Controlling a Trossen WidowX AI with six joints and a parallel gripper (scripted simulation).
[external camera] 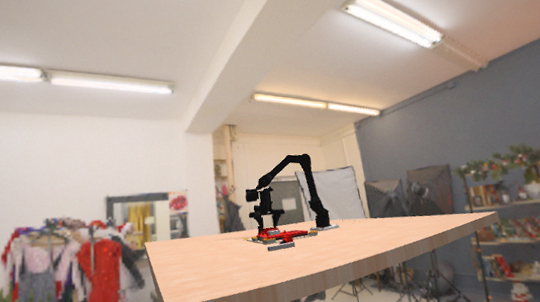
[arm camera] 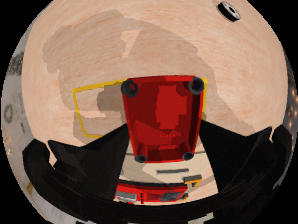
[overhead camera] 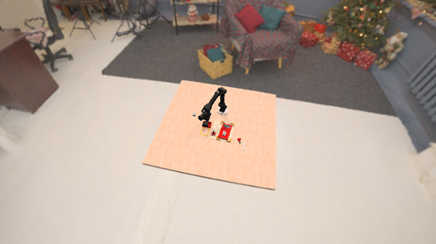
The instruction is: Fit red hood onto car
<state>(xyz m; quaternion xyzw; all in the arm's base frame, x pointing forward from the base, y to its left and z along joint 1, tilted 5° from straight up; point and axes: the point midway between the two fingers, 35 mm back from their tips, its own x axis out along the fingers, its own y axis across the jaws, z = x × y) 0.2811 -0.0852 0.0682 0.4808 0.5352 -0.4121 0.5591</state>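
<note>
My pincer (overhead camera: 206,123) (external camera: 269,227) (arm camera: 164,125) is clamping on the red hood (overhead camera: 209,125) (arm camera: 165,112), one finger pressing each side. The hood is lying between the fingertips, its four corner bosses showing in the wrist view, beside the chassis (overhead camera: 225,129) (external camera: 291,235) (arm camera: 155,193) on the surface (overhead camera: 206,161) (external camera: 339,259) (arm camera: 165,40).

We are seeing plain red on the hood (overhead camera: 208,126) (arm camera: 165,115), dark grey on its corner bosses, yellow on the outline (overhead camera: 204,134) (arm camera: 80,112), black on the gripper (overhead camera: 206,123) (external camera: 268,225) (arm camera: 164,145), and pale wood grain patterning the table (overhead camera: 206,161) (external camera: 340,249) (arm camera: 175,35).
</note>
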